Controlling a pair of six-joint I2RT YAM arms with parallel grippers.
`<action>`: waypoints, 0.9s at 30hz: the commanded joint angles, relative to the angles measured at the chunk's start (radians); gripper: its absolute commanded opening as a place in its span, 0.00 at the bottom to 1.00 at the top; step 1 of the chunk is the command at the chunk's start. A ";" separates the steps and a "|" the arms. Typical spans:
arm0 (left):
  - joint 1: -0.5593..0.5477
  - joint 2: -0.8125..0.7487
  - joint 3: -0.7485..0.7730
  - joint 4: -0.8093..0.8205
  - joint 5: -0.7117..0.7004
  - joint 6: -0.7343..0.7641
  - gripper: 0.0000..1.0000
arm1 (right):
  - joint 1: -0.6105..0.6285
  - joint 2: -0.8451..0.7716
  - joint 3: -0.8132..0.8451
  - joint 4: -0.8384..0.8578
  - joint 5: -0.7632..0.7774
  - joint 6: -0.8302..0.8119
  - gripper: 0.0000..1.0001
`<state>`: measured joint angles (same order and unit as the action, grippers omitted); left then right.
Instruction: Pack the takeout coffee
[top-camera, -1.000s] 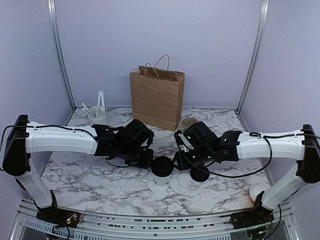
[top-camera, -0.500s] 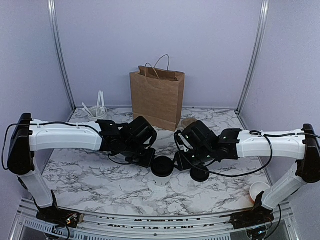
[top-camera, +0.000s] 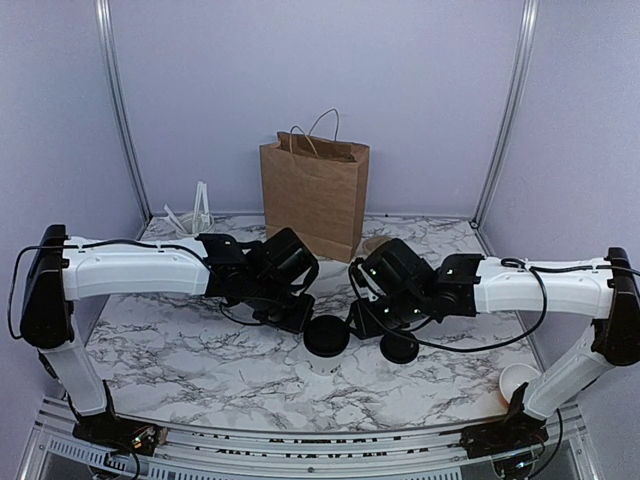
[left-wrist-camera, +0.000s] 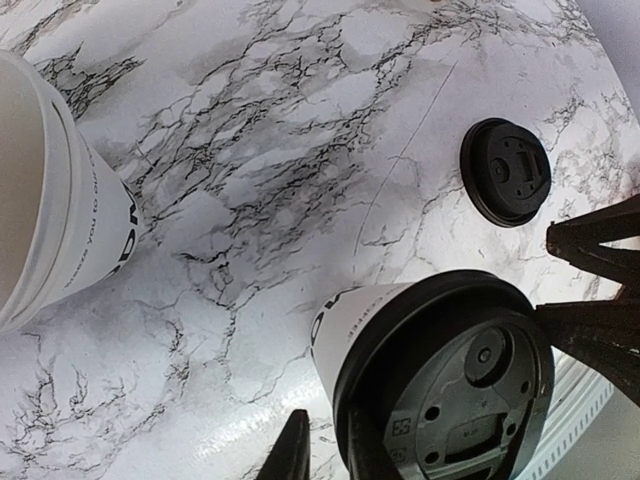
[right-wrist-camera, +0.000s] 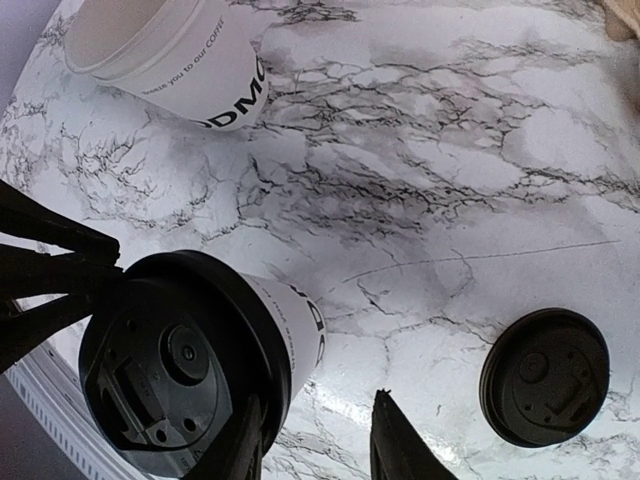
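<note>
The takeout coffee (top-camera: 327, 338), a white paper cup with black lettering and a black lid, stands upright mid-table. It also shows in the left wrist view (left-wrist-camera: 440, 385) and the right wrist view (right-wrist-camera: 190, 365). My left gripper (top-camera: 298, 320) is just left of it, my right gripper (top-camera: 361, 322) just right. In the left wrist view the left gripper (left-wrist-camera: 328, 452) is open by a narrow gap and empty, one finger beside the lid rim. The right gripper (right-wrist-camera: 318, 440) is open wider and empty, the cup outside its left finger.
A loose black lid (top-camera: 400, 347) lies right of the cup. A brown paper bag (top-camera: 314, 195) stands open at the back. A lidless white cup (right-wrist-camera: 170, 50) stands nearby, hidden under my left arm from above. Another cup (top-camera: 518, 380) sits near front right; a holder with white sticks (top-camera: 198, 215) back left.
My left gripper has barely moved. My right arm and the cup have barely moved.
</note>
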<state>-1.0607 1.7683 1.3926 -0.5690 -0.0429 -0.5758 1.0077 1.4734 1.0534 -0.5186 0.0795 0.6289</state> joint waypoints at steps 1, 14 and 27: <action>0.008 0.005 0.038 -0.041 0.006 0.016 0.15 | 0.011 -0.018 0.048 -0.020 0.032 0.011 0.35; 0.018 -0.044 0.030 -0.057 -0.022 0.013 0.16 | 0.010 -0.018 0.069 -0.042 0.056 -0.005 0.37; -0.023 -0.180 -0.093 -0.035 0.026 0.018 0.21 | -0.092 -0.039 0.097 0.048 -0.195 -0.253 0.42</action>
<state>-1.0546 1.6531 1.3514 -0.6006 -0.0444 -0.5739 0.9554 1.4570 1.1007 -0.5339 0.0284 0.5137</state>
